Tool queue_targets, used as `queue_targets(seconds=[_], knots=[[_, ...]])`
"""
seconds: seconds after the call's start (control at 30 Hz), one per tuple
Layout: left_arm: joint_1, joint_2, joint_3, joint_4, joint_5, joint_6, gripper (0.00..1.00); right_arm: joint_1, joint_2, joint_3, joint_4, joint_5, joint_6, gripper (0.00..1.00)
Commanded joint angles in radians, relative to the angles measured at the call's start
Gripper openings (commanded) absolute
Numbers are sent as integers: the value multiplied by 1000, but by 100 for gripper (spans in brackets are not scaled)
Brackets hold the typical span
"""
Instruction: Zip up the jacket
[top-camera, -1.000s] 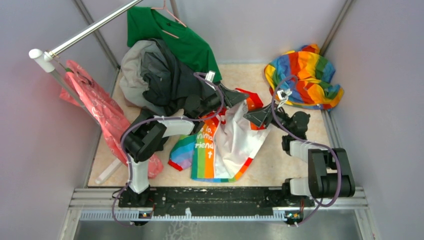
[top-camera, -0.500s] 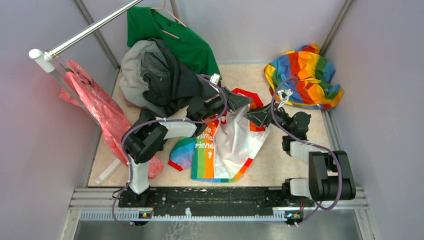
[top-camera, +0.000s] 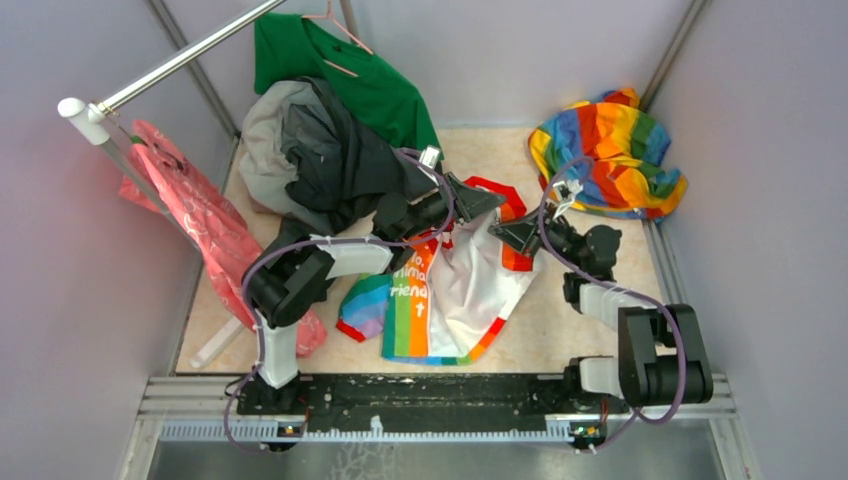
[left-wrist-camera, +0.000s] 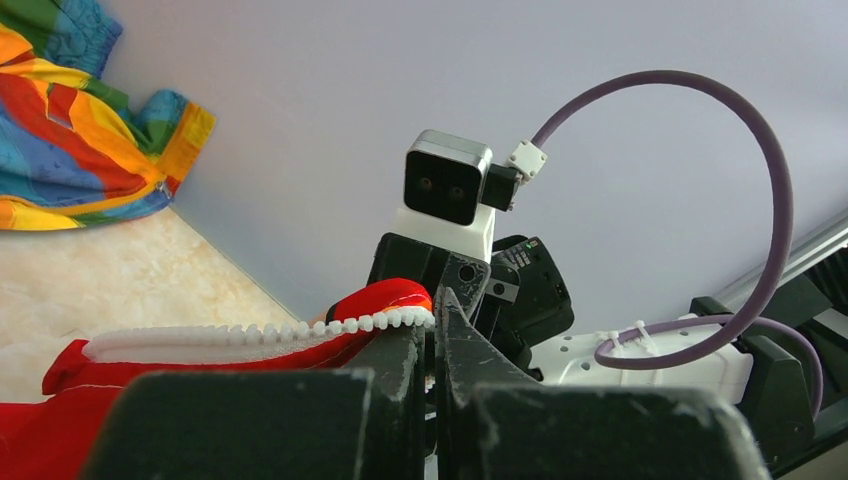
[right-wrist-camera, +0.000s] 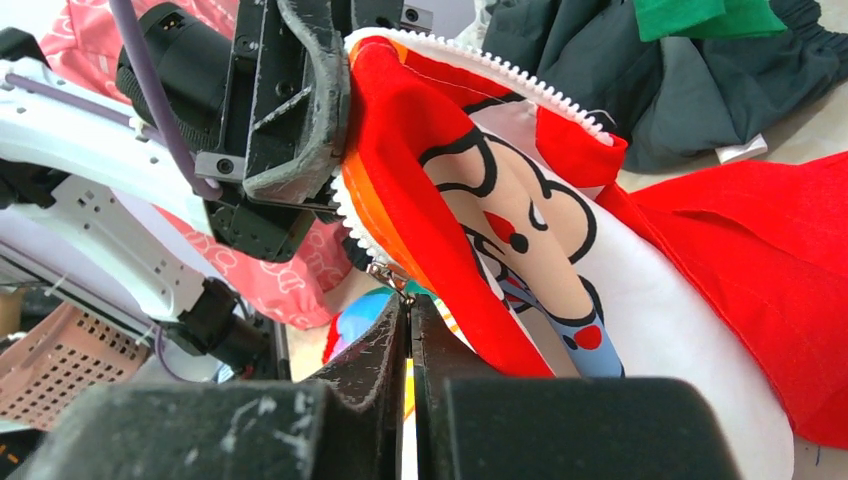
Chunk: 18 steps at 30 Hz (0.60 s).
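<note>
Your jacket lies in the middle of the desk. Its white and rainbow panels are spread toward the arm bases, and its red top end is lifted between the two grippers. Your left gripper is clamped tight on the raised red-and-orange edge — in its wrist view the row of white zipper teeth runs straight into the closed jaws. Your right gripper sits just beside it, facing it. Its jaws are drawn together to a thin slit right under the small metal zipper pull; whether the tab is actually pinched you cannot tell from these views. The left gripper's dark body crowds that spot, close against the teeth above the pull. Behind the left arm a heap of dark grey clothing lies against the jacket's far side, with a green shirt on a hanger above it. A pink patterned cloth hangs below the rail at the left, and a rainbow cloth sits well apart in the far right corner.
</note>
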Motion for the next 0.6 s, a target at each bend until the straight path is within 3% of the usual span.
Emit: queue_targets(seconds=[0.0,0.2,0.4,0.57], knots=[[-4,-29,23,37,-13,18,0,7,-40,49,72,-38,2,0],[12,2,20,120,-39,132,0,4,-65,78,-47,-79,-19,0],[26,65,-3,323,-87,329,0,-5,-80,86,-66,-113,1,0],[30,138,-7,498,-133,392,0,-35,-77,91,-95,-124,4,0]])
